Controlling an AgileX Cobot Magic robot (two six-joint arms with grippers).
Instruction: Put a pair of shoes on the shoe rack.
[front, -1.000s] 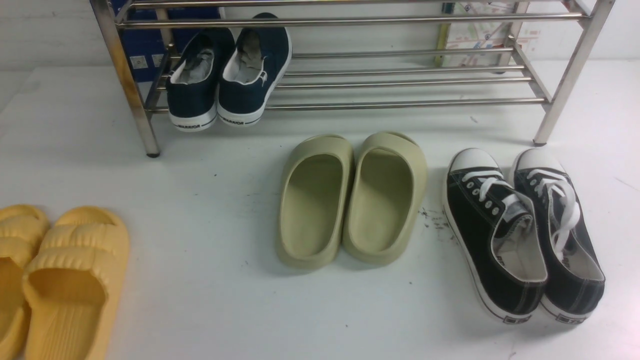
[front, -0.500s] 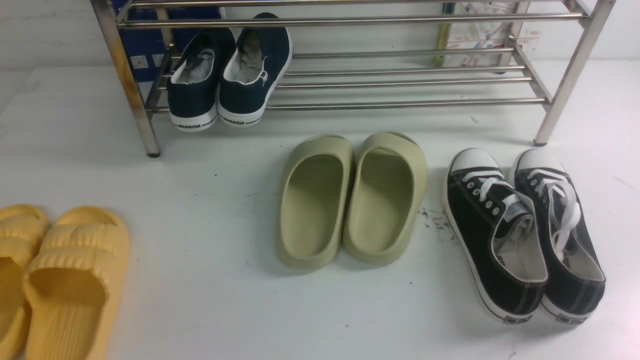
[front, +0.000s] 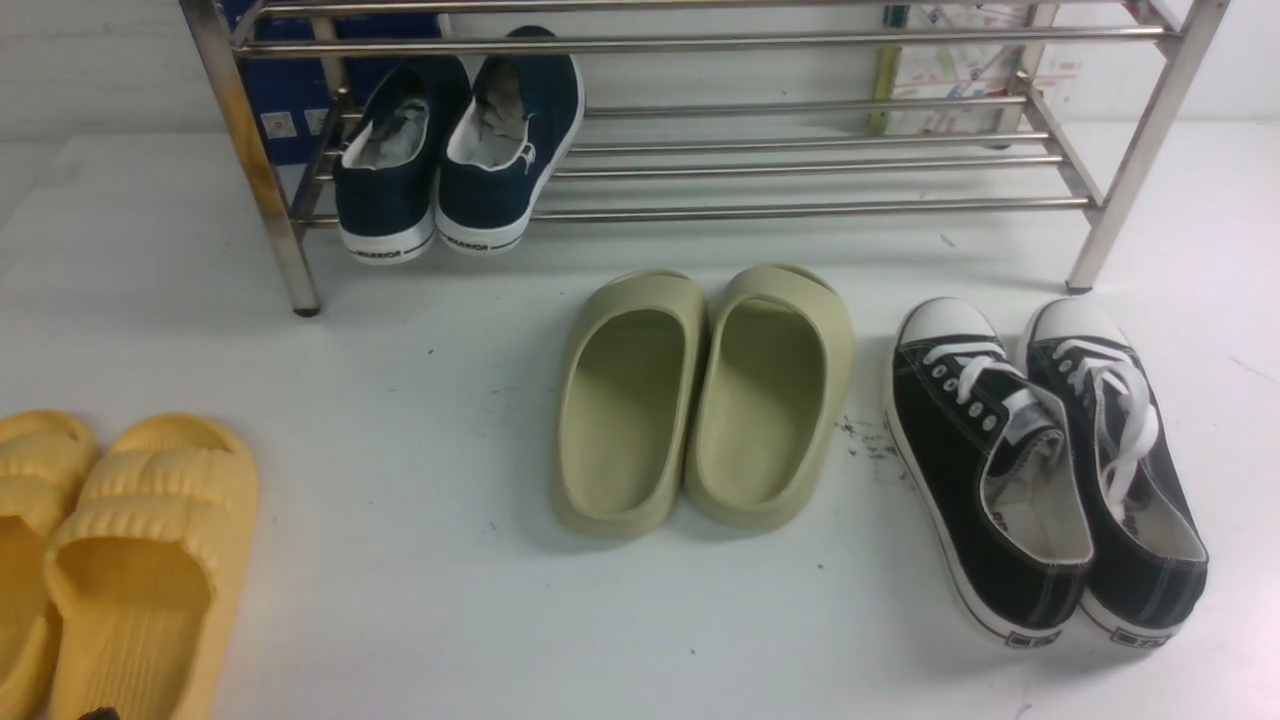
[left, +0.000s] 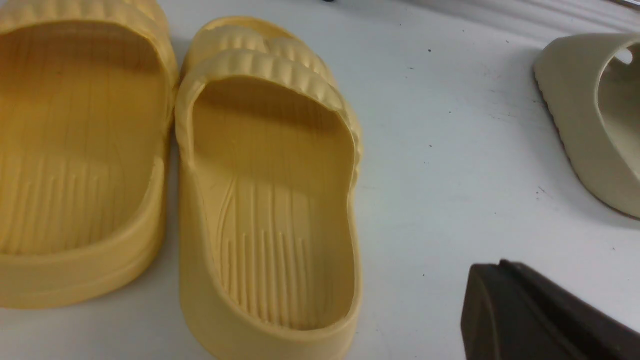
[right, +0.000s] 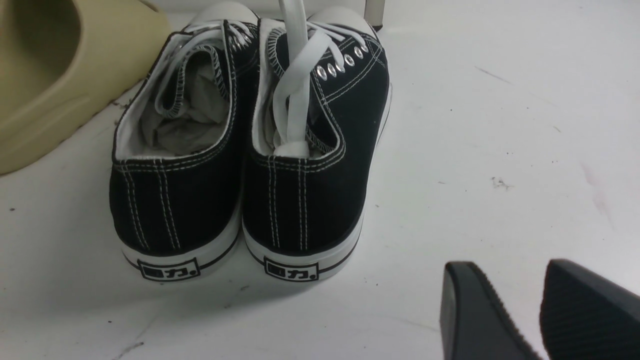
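A metal shoe rack (front: 800, 210) stands at the back, with a pair of navy shoes (front: 455, 150) on its lower shelf at the left. On the table lie yellow slippers (front: 120, 560) at the near left, olive slippers (front: 700, 400) in the middle and black lace-up sneakers (front: 1040, 470) at the right. My left gripper (left: 492, 267) is shut and empty, beside the yellow slippers (left: 270, 190); only its tip (front: 100, 713) shows in the front view. My right gripper (right: 510, 270) is open and empty, behind the heels of the black sneakers (right: 240, 150) and off to one side.
The rack's right leg (front: 1100, 240) stands just behind the sneakers. The lower shelf is bare to the right of the navy shoes. A blue box (front: 285, 90) and a printed carton (front: 950, 80) stand behind the rack. An olive slipper shows in both wrist views (left: 590, 115) (right: 50, 75).
A dark tip of my left gripper has come into view at the bottom left edge of the front view. The shoes have not moved.
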